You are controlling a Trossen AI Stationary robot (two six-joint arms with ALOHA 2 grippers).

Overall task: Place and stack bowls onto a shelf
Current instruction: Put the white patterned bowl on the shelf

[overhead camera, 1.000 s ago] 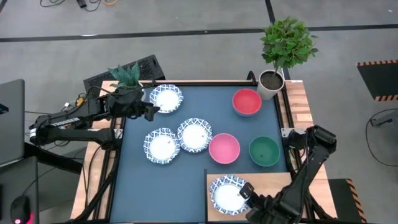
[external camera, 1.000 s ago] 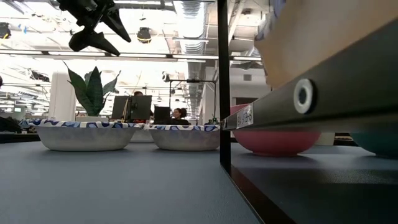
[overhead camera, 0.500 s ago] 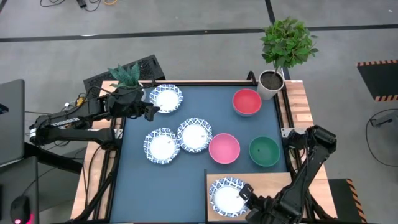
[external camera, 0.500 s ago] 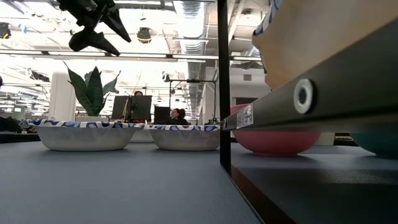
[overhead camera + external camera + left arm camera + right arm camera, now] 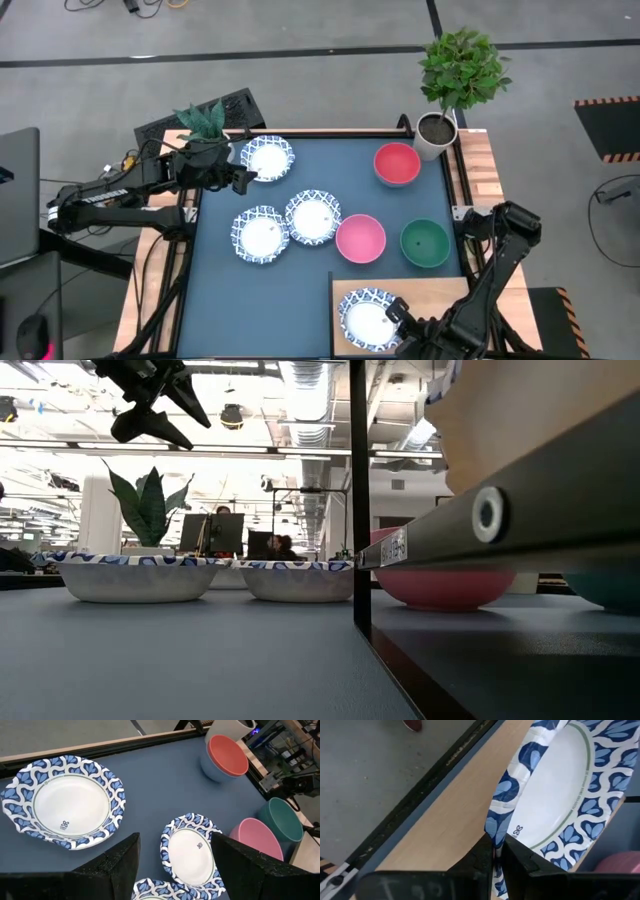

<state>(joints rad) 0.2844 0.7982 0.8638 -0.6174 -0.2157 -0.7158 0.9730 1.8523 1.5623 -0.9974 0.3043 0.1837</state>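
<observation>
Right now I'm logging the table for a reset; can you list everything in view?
blue-rimmed bowls on the tabletop: three, white with blue pattern, left half
blue-rimmed bowl on the shelf: one, white with blue pattern
red bowl: one, far right
pink bowl: one, centre
green bowl: one, right
shelf: one, light wood, near right corner
potted plants: two, green, far corners
left gripper: open, above far-left bowl
right gripper: pinching the shelf bowl's rim
</observation>
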